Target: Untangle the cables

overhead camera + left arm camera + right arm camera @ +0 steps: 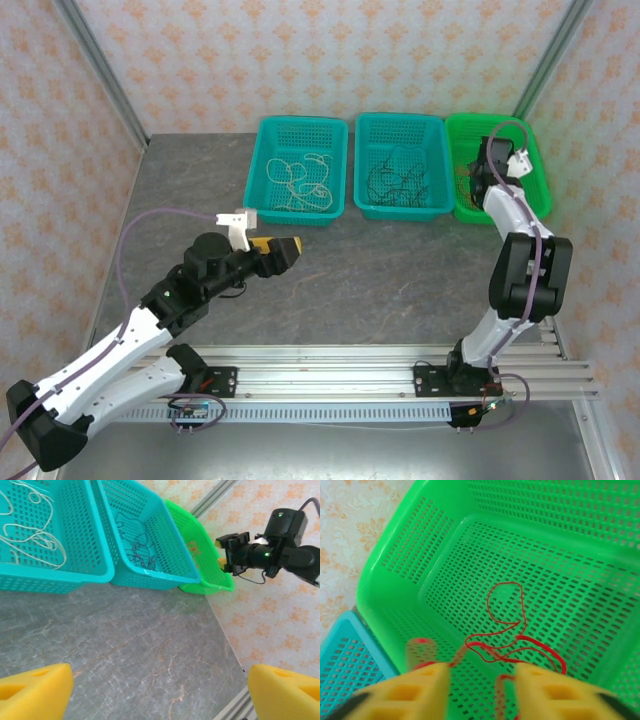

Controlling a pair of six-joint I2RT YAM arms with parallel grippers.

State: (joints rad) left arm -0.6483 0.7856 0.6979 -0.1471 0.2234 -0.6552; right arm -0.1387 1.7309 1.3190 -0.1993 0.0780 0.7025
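Three baskets line the far edge of the counter (pixel 380 270): two teal, one green. The left teal basket (pixel 262 160) holds the cream-white cables (pixel 303 180), the middle teal basket (pixel 400 118) the black cables (pixel 398 178). In the green basket (pixel 445 545) lies a looped red cable (pixel 535 642) under the right end effector (pixel 480 675), whose fingers stand apart. The left end effector (pixel 160 690) is spread wide over bare counter.

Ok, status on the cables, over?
Left gripper open, empty, over table. Right gripper open above green basket, red cable lying inside. Cream-white cables, black cables in separate teal baskets. No obstruction seen.
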